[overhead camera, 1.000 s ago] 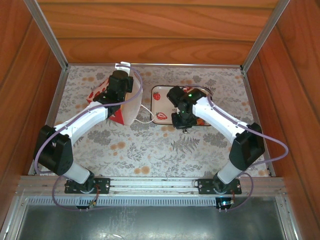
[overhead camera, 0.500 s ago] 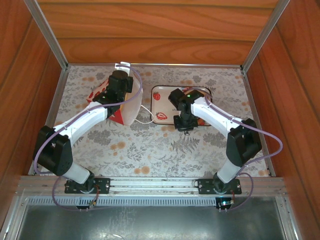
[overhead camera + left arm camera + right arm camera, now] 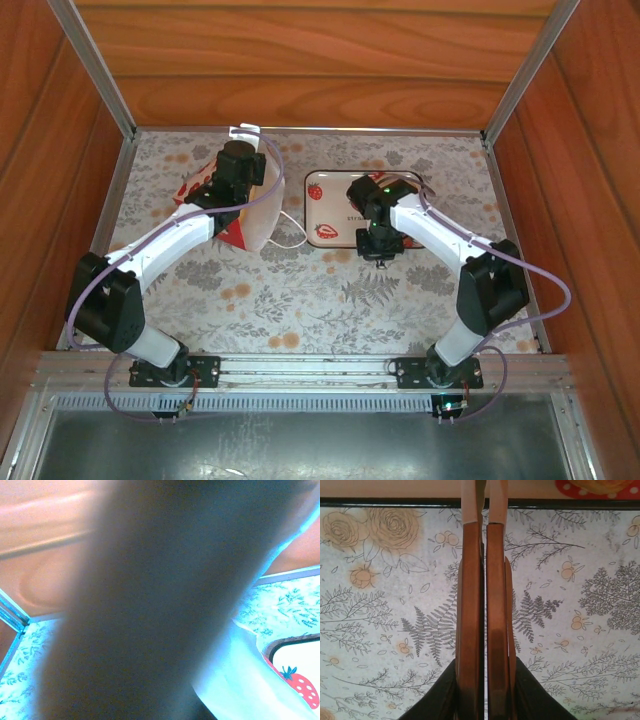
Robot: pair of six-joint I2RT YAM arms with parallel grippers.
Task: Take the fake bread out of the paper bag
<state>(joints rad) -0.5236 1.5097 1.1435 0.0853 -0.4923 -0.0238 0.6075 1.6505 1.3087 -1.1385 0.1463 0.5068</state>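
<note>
The paper bag [image 3: 232,212], white with a red lower band, leans tilted at the table's left back, with its white cord handle [image 3: 292,228] trailing toward the tray. My left gripper [image 3: 240,168] is at the bag's top edge. The left wrist view is blocked by a dark blur, with white bag paper [image 3: 240,680] beside it, so I cannot tell how the jaws stand. My right gripper [image 3: 378,246] hangs over the tray's near edge, closed on two brown strips, above the floral table. A golden-orange patch [image 3: 600,484], possibly fake bread, peeks in at the top edge.
The white strawberry tray [image 3: 330,190] lies right of the bag, and its corner [image 3: 300,690] is in the left wrist view. Wooden walls enclose the table on three sides. The floral tablecloth [image 3: 300,300] spreads toward the arm bases.
My right gripper has slid a little to the right along the tray's near edge, and its elbow has shifted. The left arm and the bag have stayed put.
</note>
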